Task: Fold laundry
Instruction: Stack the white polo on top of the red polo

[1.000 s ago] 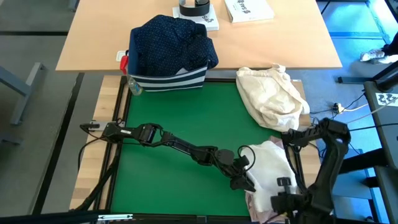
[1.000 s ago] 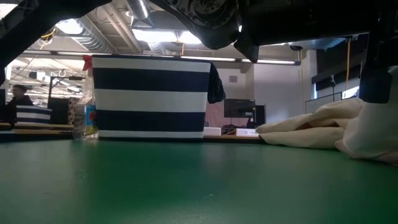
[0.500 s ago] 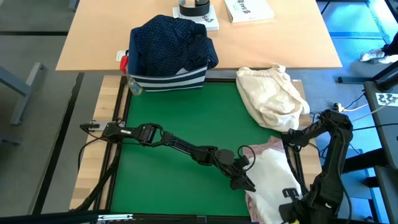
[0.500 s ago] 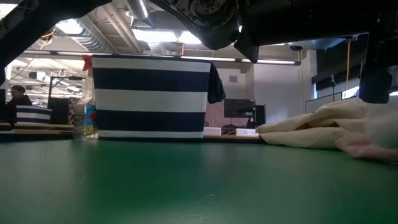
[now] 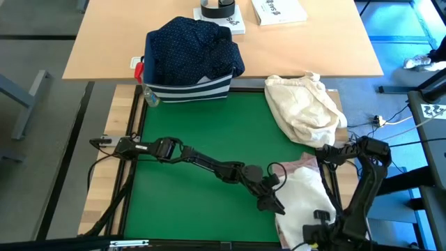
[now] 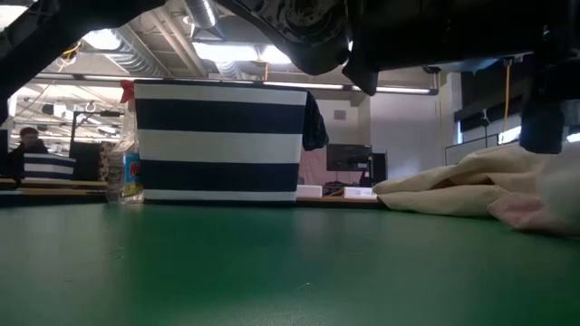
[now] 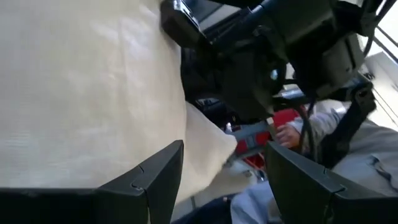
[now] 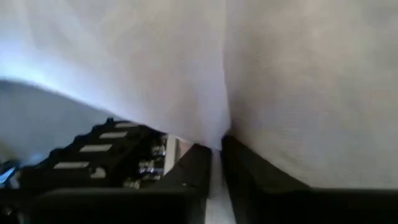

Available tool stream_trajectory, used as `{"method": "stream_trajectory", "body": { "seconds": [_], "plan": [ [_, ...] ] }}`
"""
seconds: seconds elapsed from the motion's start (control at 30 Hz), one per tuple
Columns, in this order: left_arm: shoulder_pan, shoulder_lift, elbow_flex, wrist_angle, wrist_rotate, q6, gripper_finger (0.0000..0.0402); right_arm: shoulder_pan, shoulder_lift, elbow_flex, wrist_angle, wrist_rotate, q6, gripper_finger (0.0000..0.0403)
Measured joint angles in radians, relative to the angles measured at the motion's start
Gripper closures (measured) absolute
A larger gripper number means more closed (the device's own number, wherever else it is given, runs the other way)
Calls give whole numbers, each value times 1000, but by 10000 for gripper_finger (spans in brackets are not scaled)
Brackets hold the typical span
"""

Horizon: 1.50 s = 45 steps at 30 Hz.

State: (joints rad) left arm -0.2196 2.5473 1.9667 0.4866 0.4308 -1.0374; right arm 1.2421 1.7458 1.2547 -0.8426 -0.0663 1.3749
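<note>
A white shirt (image 5: 303,206) lies crumpled on the right near part of the green mat (image 5: 195,132). A pale pink top (image 5: 296,166) peeks out at its far edge and shows in the low view (image 6: 526,213). My left gripper (image 5: 275,203) lies level at the shirt's left side, open (image 7: 224,180), with pale cloth (image 7: 87,93) beside one finger; whether it touches, I cannot tell. My right gripper (image 5: 315,236) points steeply down at the shirt's near end. A navy white-dotted shirt (image 5: 191,45) sits heaped in the striped bin (image 5: 188,90). My right gripper has a fold of the white shirt (image 8: 225,127) at its fingertips, the two fingers (image 8: 193,171) almost together on it. It comes from above, pointing steeply down, at the shirt's near end. The rest of the shirt lies slack on the mat.
A cream-beige cloth bundle (image 5: 303,108) lies on the mat's far right corner, also seen in the low view (image 6: 453,190). A bottle (image 5: 150,97) stands by the bin. Books (image 5: 279,10) lie on the wooden table behind. The mat's left half is bare green.
My right gripper has gone toward the near edge and down, tipping steeper. The white shirt, bunched high a second ago, has been drawn toward the near edge and lies lower, and part of the pink top has come uncovered at its far edge.
</note>
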Motion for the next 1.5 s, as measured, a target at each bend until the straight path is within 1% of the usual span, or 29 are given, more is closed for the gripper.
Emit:
{"method": "stream_trajectory", "body": {
  "seconds": [0.1,0.2,0.27,0.33,0.4,0.43,0.5,0.53,0.6,0.63,0.7,0.73,0.83,0.93,0.97,1.03,1.13,1.2,1.27,1.37,1.43,1.5],
  "plan": [
    [8,-16,0,-15,29,5,182,-15,-22,31,-5,-33,-56,313],
    [13,-69,0,-105,23,66,182,-30,-79,95,-64,-70,-134,281],
    [16,-120,2,-230,10,133,182,-39,-121,147,-135,-72,-176,266],
    [25,-175,2,-415,-31,209,182,-44,-160,191,-192,-20,-245,255],
    [34,-234,2,-638,-102,304,182,-64,-193,228,-244,98,-322,250],
    [37,-266,2,-747,-153,354,182,-77,-212,236,-286,174,-351,250],
    [39,-326,2,-964,-277,460,182,-116,-239,229,-360,297,-403,252],
    [38,-356,2,-1058,-349,505,182,-149,-251,218,-373,336,-437,254],
    [37,-406,2,-1207,-489,556,182,-221,-276,170,-370,382,-517,261],
    [38,-426,0,-1271,-539,577,182,-258,-291,134,-357,390,-552,266],
    [49,-459,-12,-1343,-586,616,182,-348,-325,46,-261,386,-632,276],
    [58,-473,-26,-1369,-592,633,182,-391,-341,-6,-194,368,-675,282],
    [83,-523,-92,-1372,-548,682,182,-515,-377,-196,35,253,-783,301],
    [111,-567,-197,-1364,-493,715,182,-621,-397,-370,236,134,-813,323],
    [121,-577,-237,-1356,-484,720,182,-645,-398,-419,286,104,-819,331],
    [142,-606,-316,-1344,-467,730,182,-685,-396,-502,322,69,-826,347],
    [168,-658,-430,-1337,-466,731,182,-735,-402,-564,219,73,-824,371],
    [183,-695,-497,-1329,-465,730,182,-754,-431,-577,118,124,-804,387],
    [198,-735,-562,-1306,-465,729,182,-776,-472,-578,65,174,-797,398],
    [221,-798,-637,-1250,-466,726,182,-795,-549,-578,6,246,-757,396],
    [234,-834,-682,-1208,-465,715,182,-798,-591,-582,-49,314,-704,392],
    [248,-859,-721,-1161,-463,703,182,-797,-620,-613,-95,356,-661,393]
  ]
}}
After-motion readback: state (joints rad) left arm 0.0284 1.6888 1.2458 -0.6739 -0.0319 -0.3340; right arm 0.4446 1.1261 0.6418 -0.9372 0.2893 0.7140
